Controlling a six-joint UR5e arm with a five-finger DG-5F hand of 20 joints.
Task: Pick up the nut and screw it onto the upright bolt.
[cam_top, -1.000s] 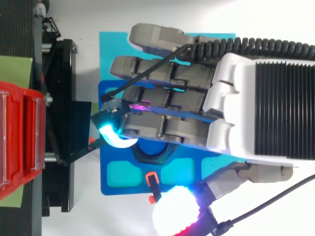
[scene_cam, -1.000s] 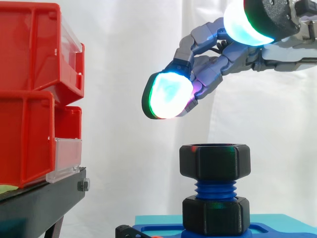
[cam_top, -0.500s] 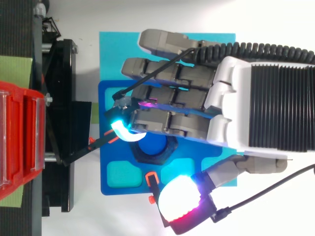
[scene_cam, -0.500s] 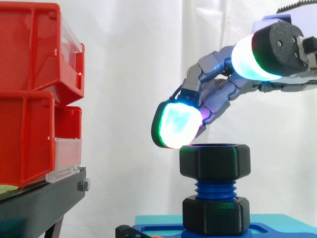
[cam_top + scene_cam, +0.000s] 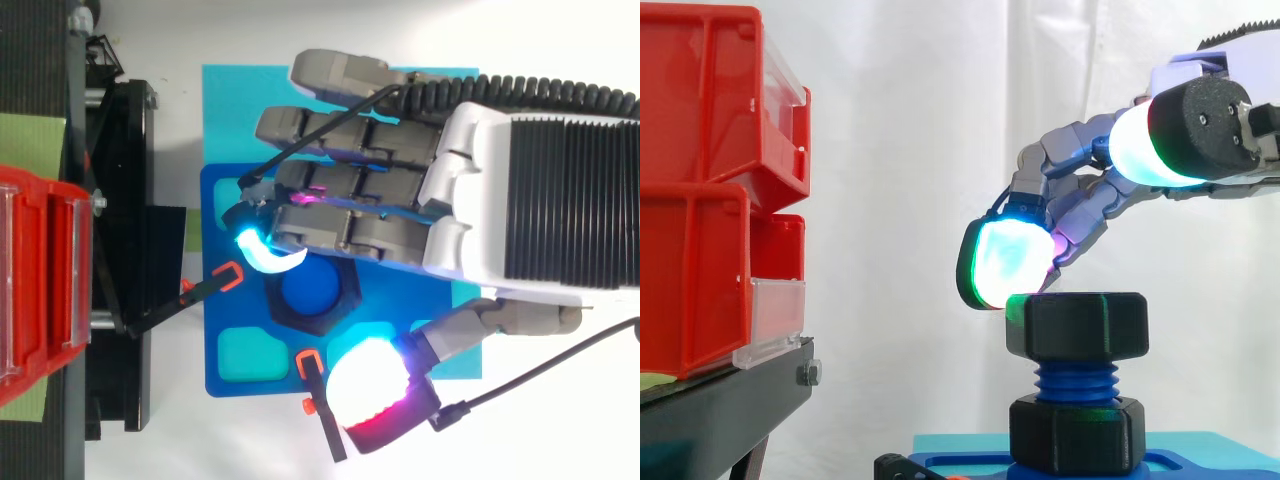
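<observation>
Far left of the bolt (image 5: 1075,381), red bins (image 5: 700,200) sit stacked on a black stand (image 5: 720,410). The bolt stands upright on a blue base (image 5: 1210,450), with a black collar (image 5: 1077,435) at its foot. The nut (image 5: 1087,325) sits on the bolt's top, with blue thread bare between nut and collar. The hand (image 5: 530,190) reaches in from the bolt's right, above the nut. One cyan fingertip pad (image 5: 1006,262) rests on the nut's upper left rim. The thumb (image 5: 372,382) is spread well clear of the fingers, so the hand grips nothing.
</observation>
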